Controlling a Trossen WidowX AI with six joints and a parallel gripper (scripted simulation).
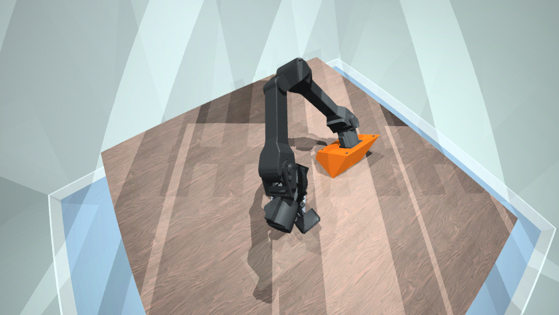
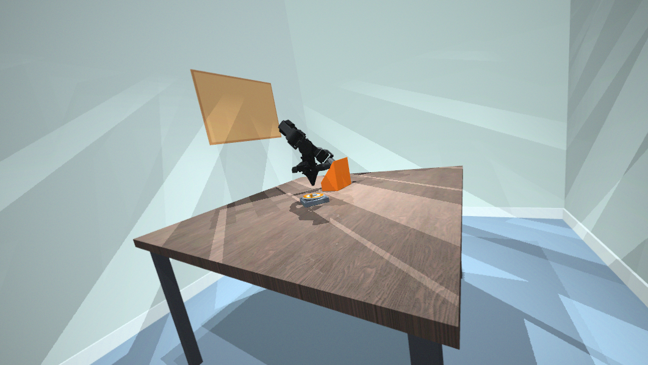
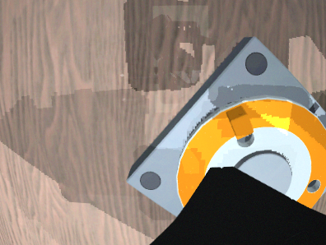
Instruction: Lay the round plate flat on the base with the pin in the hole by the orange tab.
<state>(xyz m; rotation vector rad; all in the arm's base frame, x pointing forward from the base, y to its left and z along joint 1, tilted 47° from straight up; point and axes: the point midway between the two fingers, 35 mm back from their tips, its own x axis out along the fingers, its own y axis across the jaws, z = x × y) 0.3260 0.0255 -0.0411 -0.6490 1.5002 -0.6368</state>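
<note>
The round plate [image 3: 191, 164] [image 2: 319, 196], an orange ring around a white middle, sits around the grey post [image 3: 267, 169] on the square grey base [image 3: 165, 164] [image 2: 316, 202]. Its orange tab [image 3: 240, 123] points to the upper left of the post in the wrist view, with a round hole [image 3: 245, 140] just inside it. I cannot tell whether the pin is in that hole or whether the plate lies fully flat. My gripper [image 3: 220, 178] [image 2: 312, 184] is shut and empty, pointing down a little above the plate. It hides the plate's lower part in the wrist view; the arm hides the plate in the top view.
The arm's orange stand [image 1: 332, 158] [image 2: 337, 174] is close behind the base. The wooden table [image 1: 195, 242] [image 2: 385, 281] reaches well past both. Another round hole [image 3: 314, 186] shows in the plate's ring. A dark round mark [image 3: 150, 181] is at the base's corner.
</note>
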